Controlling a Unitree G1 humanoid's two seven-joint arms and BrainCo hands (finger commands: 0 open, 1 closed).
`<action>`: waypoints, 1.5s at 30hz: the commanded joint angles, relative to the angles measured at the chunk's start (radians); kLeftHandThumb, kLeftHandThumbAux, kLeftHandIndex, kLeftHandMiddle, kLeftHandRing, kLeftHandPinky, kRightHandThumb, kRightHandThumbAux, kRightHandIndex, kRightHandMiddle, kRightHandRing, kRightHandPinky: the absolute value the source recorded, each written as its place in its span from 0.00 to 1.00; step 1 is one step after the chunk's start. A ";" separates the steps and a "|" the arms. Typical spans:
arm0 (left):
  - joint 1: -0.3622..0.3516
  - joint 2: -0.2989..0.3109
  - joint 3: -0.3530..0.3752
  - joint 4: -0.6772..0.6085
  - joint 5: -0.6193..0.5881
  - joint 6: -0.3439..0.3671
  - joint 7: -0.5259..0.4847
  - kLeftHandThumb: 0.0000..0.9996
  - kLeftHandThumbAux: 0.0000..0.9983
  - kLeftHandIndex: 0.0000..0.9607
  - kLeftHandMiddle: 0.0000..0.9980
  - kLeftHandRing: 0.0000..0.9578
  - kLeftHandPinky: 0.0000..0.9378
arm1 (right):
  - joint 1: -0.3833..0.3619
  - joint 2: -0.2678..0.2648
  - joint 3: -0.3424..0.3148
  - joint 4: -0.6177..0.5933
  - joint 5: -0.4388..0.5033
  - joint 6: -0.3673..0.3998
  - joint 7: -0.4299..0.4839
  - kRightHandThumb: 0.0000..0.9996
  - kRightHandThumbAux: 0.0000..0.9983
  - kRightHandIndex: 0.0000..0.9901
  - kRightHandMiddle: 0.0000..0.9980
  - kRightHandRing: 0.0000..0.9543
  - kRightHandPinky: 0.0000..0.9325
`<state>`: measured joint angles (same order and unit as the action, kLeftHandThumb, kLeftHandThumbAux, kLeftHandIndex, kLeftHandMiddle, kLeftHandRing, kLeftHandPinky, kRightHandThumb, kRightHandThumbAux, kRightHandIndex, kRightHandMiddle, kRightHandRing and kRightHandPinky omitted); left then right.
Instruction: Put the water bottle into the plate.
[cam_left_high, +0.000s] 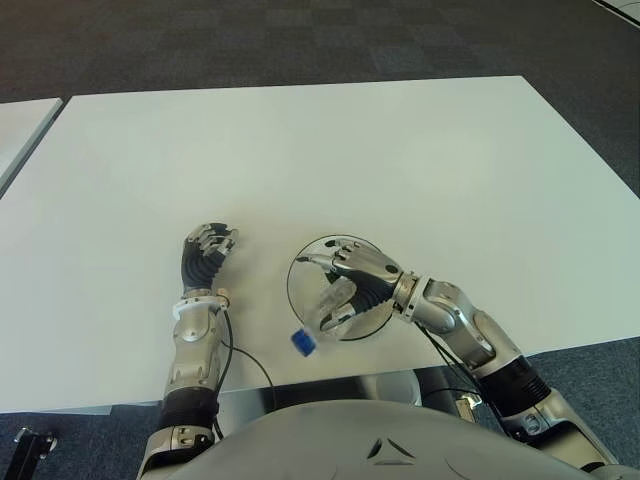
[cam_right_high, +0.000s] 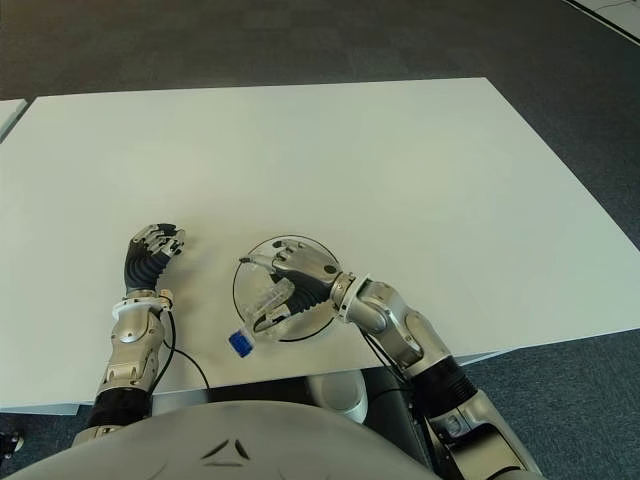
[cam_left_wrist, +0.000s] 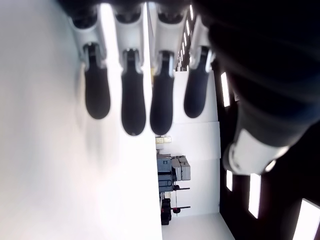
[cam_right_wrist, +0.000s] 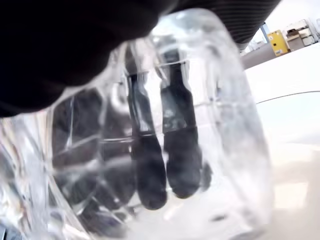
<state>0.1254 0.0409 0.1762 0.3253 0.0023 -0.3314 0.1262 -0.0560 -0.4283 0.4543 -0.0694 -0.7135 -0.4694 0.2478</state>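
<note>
Clear plastic water bottle (cam_left_high: 325, 310), blue cap, clasped in the right hand (cam_left_high: 352, 283) over the plate (cam_left_high: 296, 275). Left hand (cam_left_high: 207, 253) beside it: fingers loosely curled, empty

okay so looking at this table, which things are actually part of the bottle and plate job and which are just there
Part of the job:
- water bottle, lying tilted, blue cap past the rim
- plate, clear, under the bottle
- right robot hand, fingers wrapped around the bottle over the plate

Just there:
- left robot hand, idle, left of the plate
- white table
</note>
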 joint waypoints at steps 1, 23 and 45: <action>0.014 -0.002 -0.005 0.011 0.007 0.024 0.004 0.83 0.68 0.43 0.48 0.54 0.53 | -0.003 0.004 -0.005 -0.003 -0.036 0.013 -0.037 0.30 0.18 0.00 0.00 0.00 0.00; 0.022 -0.001 -0.007 0.003 0.003 0.029 -0.004 0.83 0.68 0.43 0.48 0.55 0.54 | -0.015 -0.001 0.008 0.027 -0.079 0.008 -0.085 0.14 0.29 0.00 0.00 0.00 0.00; 0.023 -0.005 -0.006 0.000 0.008 0.048 0.009 0.83 0.68 0.44 0.47 0.53 0.52 | -0.014 0.010 -0.002 0.075 -0.098 -0.009 -0.226 0.06 0.30 0.00 0.00 0.00 0.00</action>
<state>0.1353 0.0412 0.1755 0.3152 0.0021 -0.3166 0.1264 -0.0700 -0.4256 0.4578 -0.0074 -0.8155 -0.4750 0.0409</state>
